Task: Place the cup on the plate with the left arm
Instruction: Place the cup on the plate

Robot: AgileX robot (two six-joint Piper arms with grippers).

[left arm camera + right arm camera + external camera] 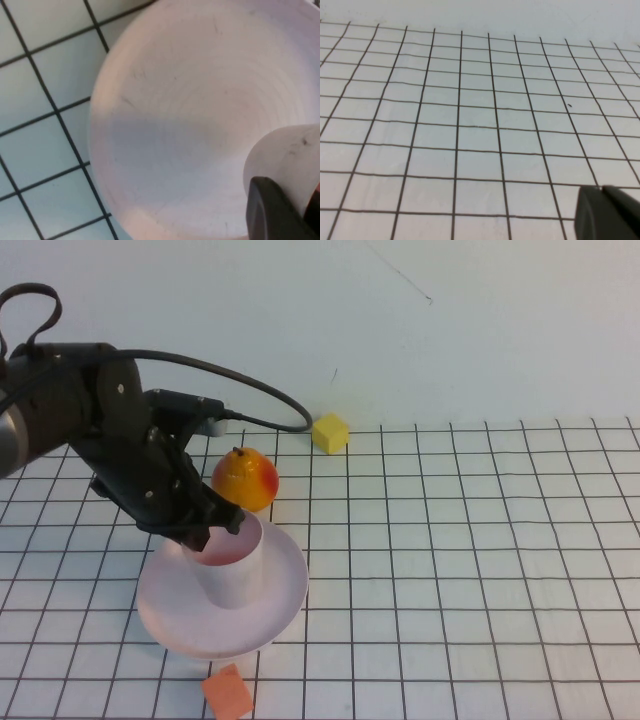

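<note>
The pale pink cup (pixel 232 568) stands upright inside the wide pale pink plate (pixel 285 602) at the table's front left. My left gripper (pixel 216 526) reaches down from the left onto the cup's rim and is shut on its wall. In the left wrist view, one dark finger (pixel 272 212) lies against the outside of the cup (pixel 290 155), with the plate (pixel 185 125) spread beneath. I cannot tell whether the cup's base touches the plate. My right gripper (pixel 604 212) is out of the high view; it hangs shut and empty over bare grid cloth.
An orange-yellow pear (pixel 246 478) sits just behind the plate, close to my left gripper. A yellow cube (pixel 331 433) lies at the back by the wall. An orange cube (pixel 228 693) lies at the front edge below the plate.
</note>
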